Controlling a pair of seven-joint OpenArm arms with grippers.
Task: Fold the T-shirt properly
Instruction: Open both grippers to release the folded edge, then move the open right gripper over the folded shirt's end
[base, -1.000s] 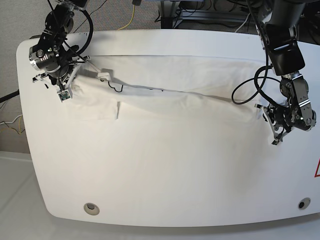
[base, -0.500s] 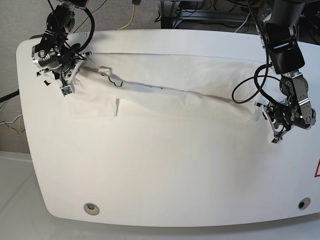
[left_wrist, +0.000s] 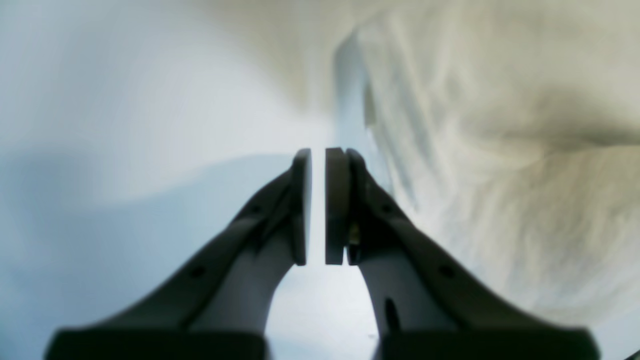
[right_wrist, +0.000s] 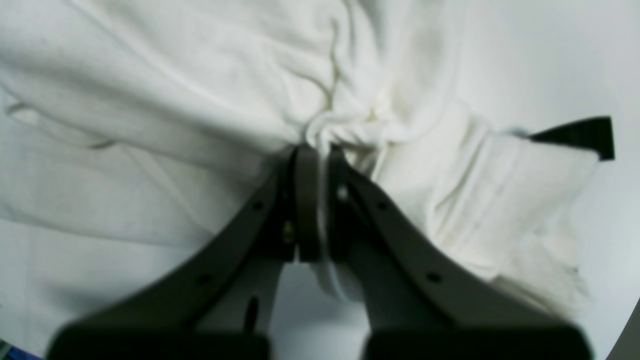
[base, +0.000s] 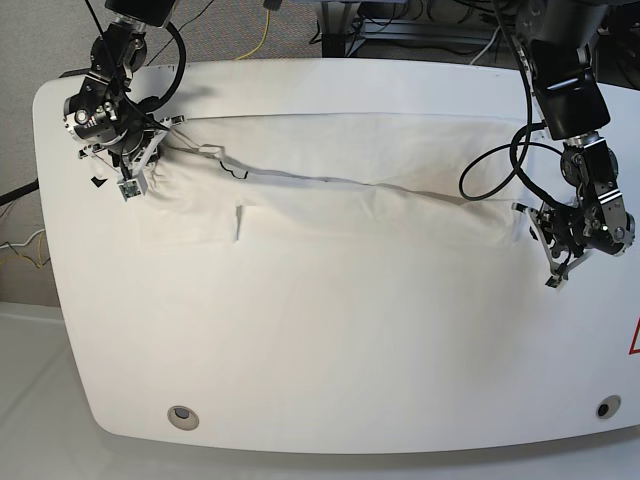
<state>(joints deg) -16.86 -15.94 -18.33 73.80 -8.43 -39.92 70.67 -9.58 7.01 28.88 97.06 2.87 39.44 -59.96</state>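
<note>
1. White cotton is bunched between the closed jaws of the right gripper (base: 128, 180) near the tabletop's (base: 320, 380) far left corner; the right wrist view shows a gathered fold of the T-shirt (base: 330, 185) pinched right at the fingertips (right_wrist: 306, 200), with a small black tag (right_wrist: 580, 134) showing just past the cloth's edge.
2. Compared with a second ago, this gripper sits a little lower, and the shirt's left end has barely shifted; the dark-printed fold (base: 232, 170) still lies toward the far edge.
3. Across the middle, the T-shirt lies as a long band along the far half of the tabletop, a diagonal crease running from left to right.
4. At the right edge, the left gripper (base: 556, 272) has barely shifted. Its pads (left_wrist: 301, 205) stand nearly together with a bare slit between them, and the wrist view shows no cloth inside; the hem lies just beside it.
5. My reading: only one end is being held, so the band may skew.
6. Loose black cables (base: 495, 180) hang over the shirt's right end and could snag.
</note>
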